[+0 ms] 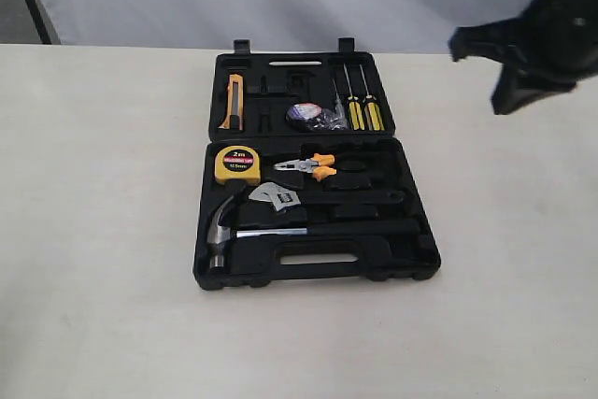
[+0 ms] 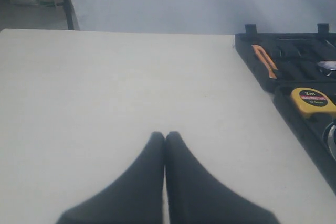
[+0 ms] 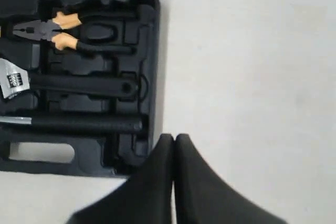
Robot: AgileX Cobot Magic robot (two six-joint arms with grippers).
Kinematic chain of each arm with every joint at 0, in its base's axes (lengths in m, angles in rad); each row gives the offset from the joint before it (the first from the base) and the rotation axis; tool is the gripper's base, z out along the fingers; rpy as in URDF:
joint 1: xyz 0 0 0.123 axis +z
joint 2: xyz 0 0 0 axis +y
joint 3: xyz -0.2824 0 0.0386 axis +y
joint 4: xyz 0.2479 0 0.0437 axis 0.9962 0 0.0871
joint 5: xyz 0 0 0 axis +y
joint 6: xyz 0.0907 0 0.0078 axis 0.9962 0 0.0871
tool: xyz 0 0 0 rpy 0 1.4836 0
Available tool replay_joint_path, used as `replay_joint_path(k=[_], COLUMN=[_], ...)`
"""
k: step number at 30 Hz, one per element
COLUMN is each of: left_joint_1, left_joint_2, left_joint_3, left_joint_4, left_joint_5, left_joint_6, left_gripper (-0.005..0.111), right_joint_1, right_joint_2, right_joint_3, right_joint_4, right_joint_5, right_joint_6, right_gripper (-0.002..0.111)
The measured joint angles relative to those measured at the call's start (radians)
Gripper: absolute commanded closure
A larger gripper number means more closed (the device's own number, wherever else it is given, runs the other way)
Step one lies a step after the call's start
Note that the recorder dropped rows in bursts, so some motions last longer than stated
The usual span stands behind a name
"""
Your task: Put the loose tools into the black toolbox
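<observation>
Sitting in moulded recesses of black plastic toolbox [image 1: 397, 270]: steel hammer [image 1: 222, 227], silver wrench [image 1: 274, 196], round tape roll [image 1: 304, 114]. Left gripper [image 2: 165, 136], right gripper [image 3: 174, 138] both pressed together.

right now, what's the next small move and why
Probably just back the right gripper away: the hammer, wrench and tape roll already lie in the toolbox, and it and the left gripper are shut, holding nothing.
</observation>
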Motion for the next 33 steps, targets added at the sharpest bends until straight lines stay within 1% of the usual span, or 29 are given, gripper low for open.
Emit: replay_joint_path(k=[2, 6, 9, 13, 17, 24, 30, 33], left_joint_1=[0.000, 0.000, 0.000, 0.000, 0.000, 0.000, 0.000, 0.000], left_joint_2=[0.000, 0.000, 0.000, 0.000, 0.000, 0.000, 0.000, 0.000], left_joint_3=[0.000, 0.000, 0.000, 0.000, 0.000, 0.000, 0.000, 0.000], left_joint_4=[0.000, 0.000, 0.000, 0.000, 0.000, 0.000, 0.000, 0.000], left_joint_5=[0.000, 0.000, 0.000, 0.000, 0.000, 0.000, 0.000, 0.000], left_joint_6=[0.000, 0.000, 0.000, 0.000, 0.000, 0.000, 0.000, 0.000], left_gripper=[0.105, 0.105, 0.105, 0.105, 0.105, 0.105, 0.105, 0.105], right_joint_1=[-0.035, -0.056, -0.056, -0.056, -0.058, -0.058, -0.058, -0.065], right_joint_2=[-0.141, -0.380, -0.575, -0.805, -1.011, -1.307, -1.483, -1.520], right_joint_3=[0.131, 0.336, 0.487, 0.710, 0.866, 1.003, 1.022, 1.055], right_joint_4=[0.000, -0.016, -0.018, -0.016, -0.006, -0.005, -0.006, -0.024], right_joint_5=[-0.030, -0.095, -0.215, -0.433, -0.516, -0.525, -0.525, -0.530], right_joint_6=[0.000, 0.000, 0.000, -0.006, -0.007, -0.007, -0.011, -0.011], right_gripper=[0.109, 0.109, 0.109, 0.109, 0.109, 0.109, 0.109, 0.109])
